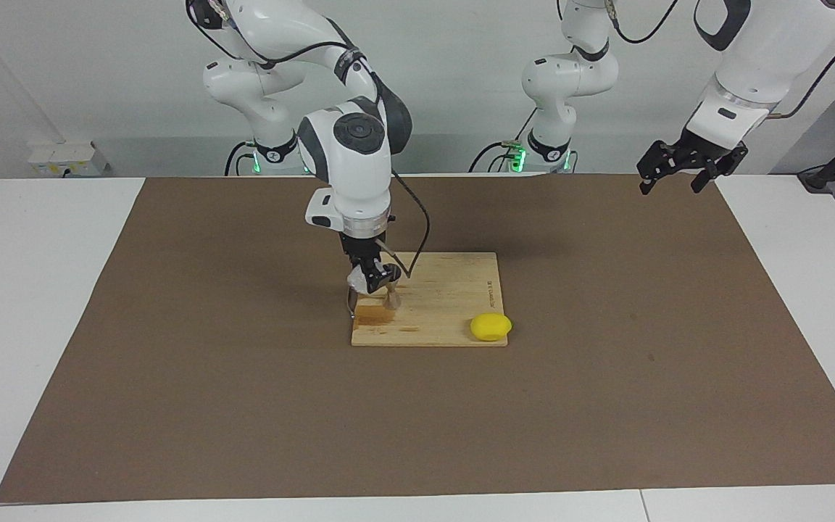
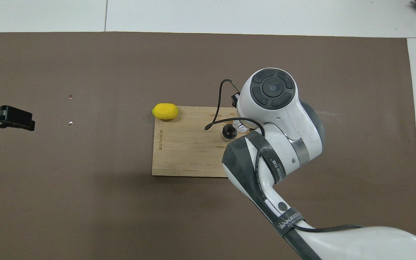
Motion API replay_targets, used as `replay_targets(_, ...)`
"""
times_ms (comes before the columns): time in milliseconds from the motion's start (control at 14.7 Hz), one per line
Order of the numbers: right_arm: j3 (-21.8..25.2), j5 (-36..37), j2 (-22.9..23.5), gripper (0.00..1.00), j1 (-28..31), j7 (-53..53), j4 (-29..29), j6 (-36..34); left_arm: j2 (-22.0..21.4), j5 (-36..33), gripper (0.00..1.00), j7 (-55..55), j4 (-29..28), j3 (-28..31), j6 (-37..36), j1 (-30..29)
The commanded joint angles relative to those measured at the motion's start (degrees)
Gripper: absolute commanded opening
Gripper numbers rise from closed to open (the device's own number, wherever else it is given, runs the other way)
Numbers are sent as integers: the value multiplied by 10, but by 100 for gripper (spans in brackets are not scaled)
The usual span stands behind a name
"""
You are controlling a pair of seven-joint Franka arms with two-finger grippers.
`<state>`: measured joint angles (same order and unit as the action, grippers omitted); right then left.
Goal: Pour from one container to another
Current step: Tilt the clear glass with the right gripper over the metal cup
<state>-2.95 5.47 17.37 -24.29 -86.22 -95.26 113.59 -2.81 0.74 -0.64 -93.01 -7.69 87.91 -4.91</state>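
Right tool (image 1: 372, 279) grips glass cup (image 1: 356, 279) above jigger (image 1: 391, 299) on board (image 1: 454, 290); left tool (image 1: 682, 174) open, raised; lemon (image 1: 491, 327) at board corner.

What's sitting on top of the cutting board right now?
On the cutting board: the lemon at one corner and the steel jigger, beside the right tool. The arm hides the board's other end from overhead.
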Motion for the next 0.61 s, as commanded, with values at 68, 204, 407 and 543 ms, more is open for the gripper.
replay_targets(68,-3,-29,-3,0,10,-10,-1,3,-16,7,100,5,-15,-2,2,-6)
replay_targets(204,-3,-39,-2,0,16,-8,-1,4,-16,7,100,5,-15,-2,2,-6)
replay_targets(407,-3,-58,-1,0,21,-4,0,4,-16,7,100,5,-15,-2,2,-6)
replay_targets(543,-3,-72,-1,0,28,10,-1,5,-16,7,100,5,-15,-2,2,-6)
